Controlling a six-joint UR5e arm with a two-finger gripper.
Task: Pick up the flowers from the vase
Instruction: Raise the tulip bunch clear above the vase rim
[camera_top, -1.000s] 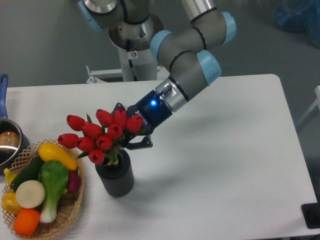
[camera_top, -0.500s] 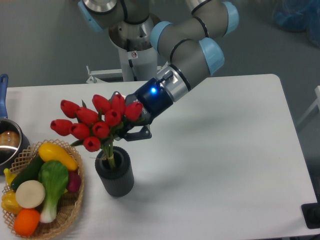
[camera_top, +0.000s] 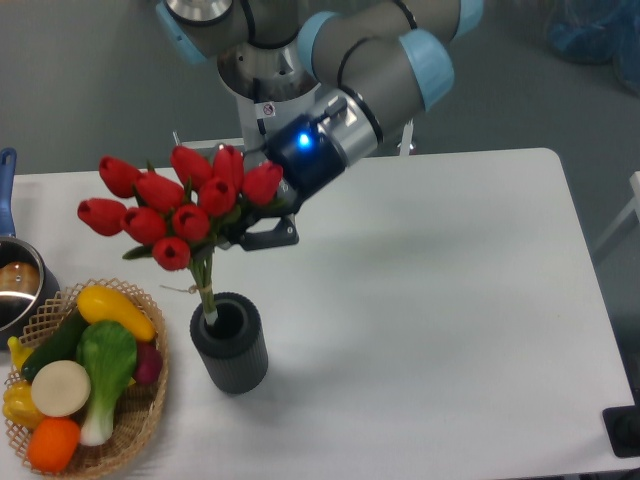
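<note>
The flowers (camera_top: 170, 205), a bunch of red tulip buds with green leaves, hang tilted to the left above the vase (camera_top: 230, 343). Their tied stem ends still dip just inside the vase's round mouth. The vase is a short dark ribbed cylinder standing upright on the white table. My gripper (camera_top: 250, 222) is shut on the flowers just below the buds, on their right side. The buds hide part of the fingers.
A wicker basket (camera_top: 140, 415) with several toy vegetables sits left of the vase. A steel pot (camera_top: 18, 290) with a blue handle stands at the left edge. The arm's base (camera_top: 265, 110) rises behind the table.
The gripper has risen and moved up-left with the flowers, drawing their stems almost out of the vase. The vase has stayed in place.
</note>
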